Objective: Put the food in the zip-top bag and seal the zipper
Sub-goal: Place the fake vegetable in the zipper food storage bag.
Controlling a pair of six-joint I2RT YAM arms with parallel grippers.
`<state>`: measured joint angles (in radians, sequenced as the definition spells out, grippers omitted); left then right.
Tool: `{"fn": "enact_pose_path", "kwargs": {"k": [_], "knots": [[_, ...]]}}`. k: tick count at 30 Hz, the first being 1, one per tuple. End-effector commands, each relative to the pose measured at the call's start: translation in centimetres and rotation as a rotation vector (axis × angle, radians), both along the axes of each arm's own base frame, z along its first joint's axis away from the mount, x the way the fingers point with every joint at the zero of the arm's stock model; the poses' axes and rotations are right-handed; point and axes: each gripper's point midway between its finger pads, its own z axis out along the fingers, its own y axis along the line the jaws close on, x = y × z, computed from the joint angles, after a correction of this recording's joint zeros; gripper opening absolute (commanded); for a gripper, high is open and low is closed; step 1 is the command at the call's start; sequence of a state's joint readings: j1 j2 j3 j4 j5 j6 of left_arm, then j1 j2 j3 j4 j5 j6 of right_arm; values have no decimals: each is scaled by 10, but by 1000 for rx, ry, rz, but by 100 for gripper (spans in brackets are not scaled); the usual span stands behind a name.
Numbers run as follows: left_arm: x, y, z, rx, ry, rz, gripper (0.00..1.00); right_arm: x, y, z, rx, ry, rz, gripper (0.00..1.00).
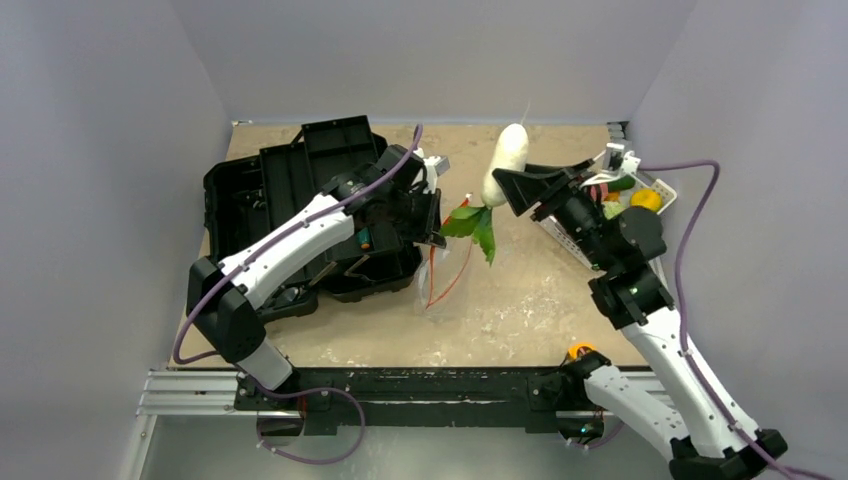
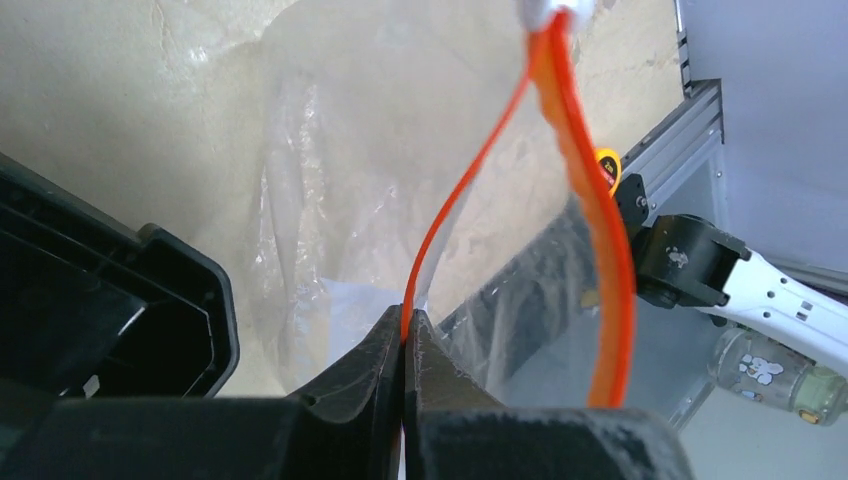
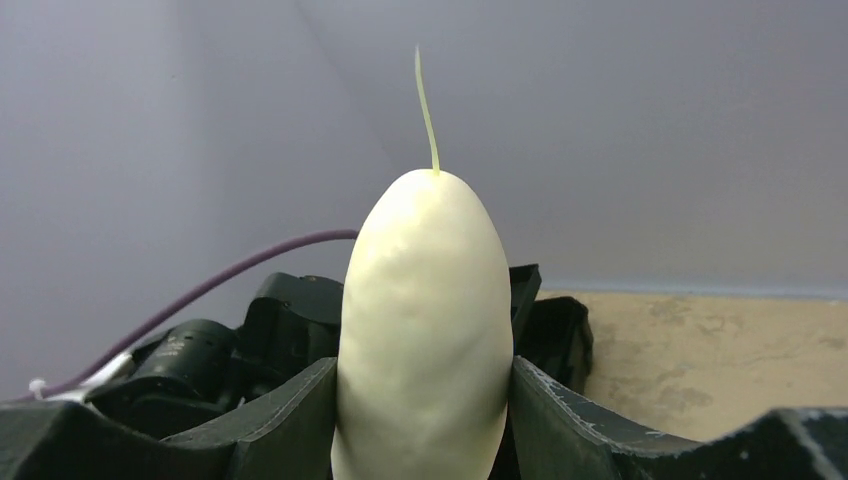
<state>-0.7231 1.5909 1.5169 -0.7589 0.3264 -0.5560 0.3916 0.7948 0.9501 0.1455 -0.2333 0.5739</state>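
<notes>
My left gripper (image 1: 436,222) (image 2: 408,332) is shut on one lip of the zip-top bag's orange-red zipper (image 2: 592,250), holding the mouth apart. The clear zip-top bag (image 1: 437,285) (image 2: 340,200) hangs from it down to the table. My right gripper (image 1: 503,186) (image 3: 425,405) is shut on the white radish (image 1: 508,155) (image 3: 425,310), held in the air just right of the bag's mouth. The root tip points to the back wall and the green leaves (image 1: 478,226) droop toward the bag. More food, including a yellow lemon (image 1: 646,199), lies in the white basket (image 1: 568,242).
An open black toolbox (image 1: 285,190) (image 2: 100,300) sits at the left, right behind my left gripper. The white basket stands at the right wall under my right arm. The rail with the arm bases (image 1: 420,385) runs along the near edge.
</notes>
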Motion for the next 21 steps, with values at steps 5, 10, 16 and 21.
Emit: {"fn": "enact_pose_path", "kwargs": {"k": [5, 10, 16, 21], "knots": [[9, -3, 14, -65, -12, 119, 0, 11, 40, -48, 219, 289, -377, 0], [6, -6, 19, -90, -16, 96, 0, -2, 46, -92, 71, 334, -650, 0], [3, -2, 21, -76, -29, 73, 0, -4, 39, -82, -89, 258, -746, 0], [4, 4, 28, -62, -75, 71, 0, -10, 31, -59, -133, 199, -687, 0]]}}
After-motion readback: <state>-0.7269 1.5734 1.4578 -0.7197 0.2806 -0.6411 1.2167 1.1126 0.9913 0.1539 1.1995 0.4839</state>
